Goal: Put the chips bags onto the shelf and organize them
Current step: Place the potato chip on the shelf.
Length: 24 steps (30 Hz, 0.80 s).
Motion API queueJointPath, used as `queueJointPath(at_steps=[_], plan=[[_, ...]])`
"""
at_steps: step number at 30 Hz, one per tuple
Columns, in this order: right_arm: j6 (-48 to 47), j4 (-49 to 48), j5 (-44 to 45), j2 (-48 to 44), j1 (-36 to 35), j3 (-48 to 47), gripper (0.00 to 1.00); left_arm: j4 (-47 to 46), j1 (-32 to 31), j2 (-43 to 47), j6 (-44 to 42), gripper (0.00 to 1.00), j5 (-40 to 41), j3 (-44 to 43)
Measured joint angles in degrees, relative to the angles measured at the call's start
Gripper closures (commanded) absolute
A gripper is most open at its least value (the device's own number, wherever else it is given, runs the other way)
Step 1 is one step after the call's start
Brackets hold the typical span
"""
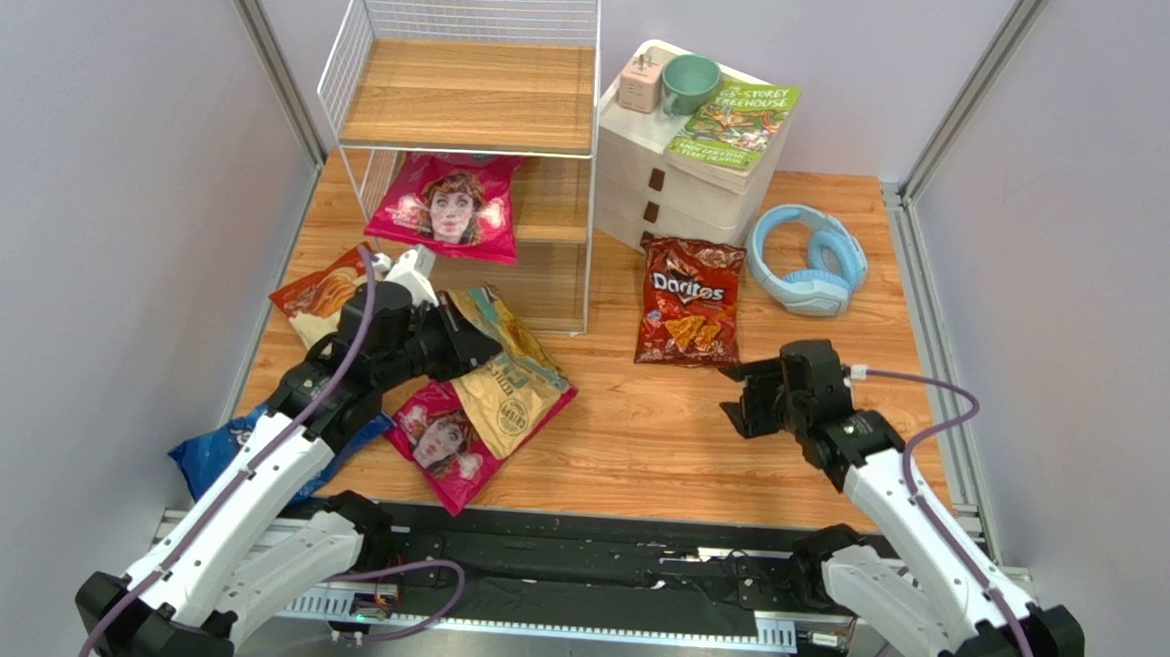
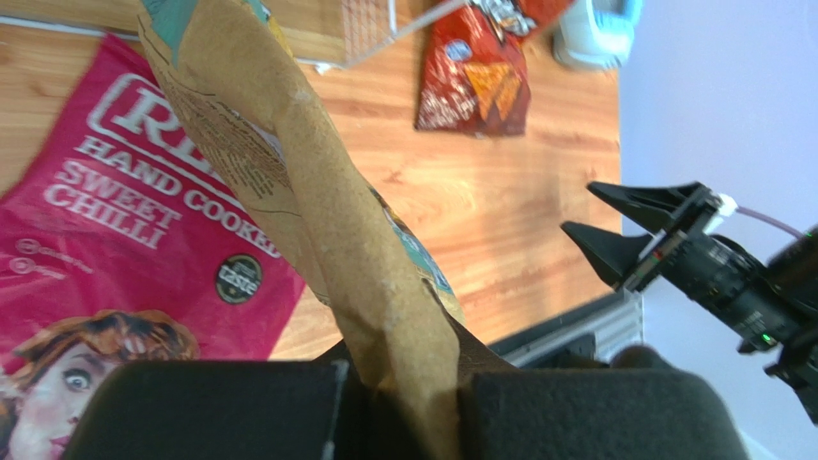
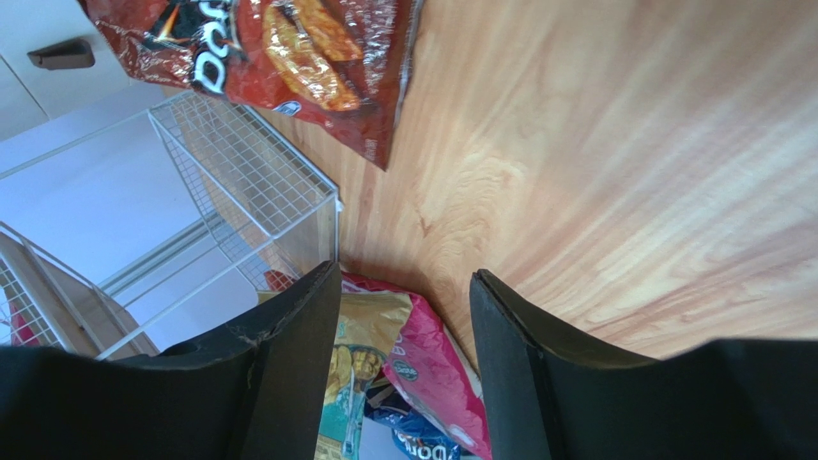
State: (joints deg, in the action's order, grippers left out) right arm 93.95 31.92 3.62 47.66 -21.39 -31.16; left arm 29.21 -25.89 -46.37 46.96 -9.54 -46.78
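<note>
My left gripper [image 1: 463,345] [image 2: 403,383] is shut on an edge of the tan-and-teal chips bag [image 1: 510,388] [image 2: 317,192], which lies partly over a magenta bag [image 1: 443,438] [image 2: 125,240]. A second magenta bag [image 1: 447,204] rests on the middle tier of the white wire shelf [image 1: 467,112]. An orange-and-cream bag [image 1: 322,292] lies left of the shelf, and a blue Doritos bag [image 1: 216,452] sits under my left arm. The red Doritos bag [image 1: 690,301] [image 3: 278,48] lies flat right of the shelf. My right gripper [image 1: 735,397] [image 3: 403,287] hovers open and empty just below it.
A white plastic drawer unit [image 1: 674,183] stands at the back right of the shelf, carrying a green book [image 1: 737,123], a teal mug [image 1: 691,82] and a small pink object [image 1: 642,79]. Blue headphones [image 1: 809,258] lie beside it. Grey walls close in both sides.
</note>
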Motion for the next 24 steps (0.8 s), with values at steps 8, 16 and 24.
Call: queueJointPath(at_steps=[8,16,24], plan=[[-6.8,-4.9,-8.6,12.0,5.4,-7.5,0.44,-0.2,2.3,0.0,1.4,1.00,9.6,-2.1],[-12.2,-8.1,-15.6,17.2,8.6,-9.9,0.44,-6.5,2.7,1.7,4.2,1.00,20.2,-0.7],[-17.7,-8.3,-21.0,20.2,10.7,-13.6,0.44,-17.6,2.8,-0.4,8.9,1.00,26.8,9.2]])
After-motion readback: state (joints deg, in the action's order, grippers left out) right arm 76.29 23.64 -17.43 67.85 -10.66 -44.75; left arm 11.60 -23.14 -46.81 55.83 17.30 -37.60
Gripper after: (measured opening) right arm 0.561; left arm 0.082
